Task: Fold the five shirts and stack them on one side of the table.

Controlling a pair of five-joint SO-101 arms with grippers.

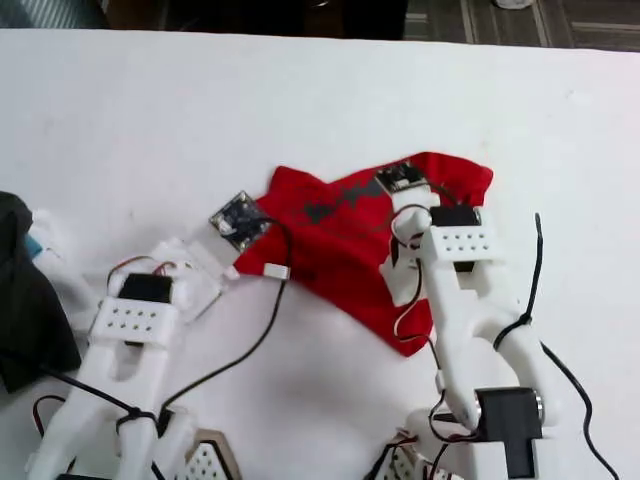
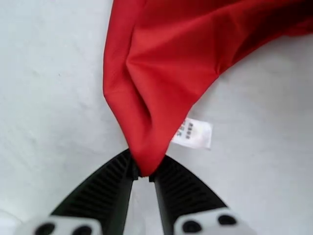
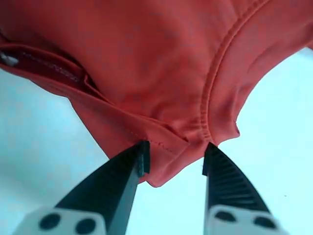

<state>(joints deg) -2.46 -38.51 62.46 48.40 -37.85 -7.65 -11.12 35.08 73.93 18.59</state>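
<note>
A red shirt lies crumpled in the middle of the white table. My left gripper is shut on a pinched corner of the red shirt, beside its white label. In the high view that gripper sits at the shirt's left tip. My right gripper is open, its jaws on either side of a stitched edge of the red shirt. From above, the right gripper is over the shirt's right side, partly hidden by its own arm.
A dark garment lies bunched at the table's left edge, with a pale bit of cloth just behind it. Black cables trail over the table between the two arms. Bare tabletop stretches along the far side.
</note>
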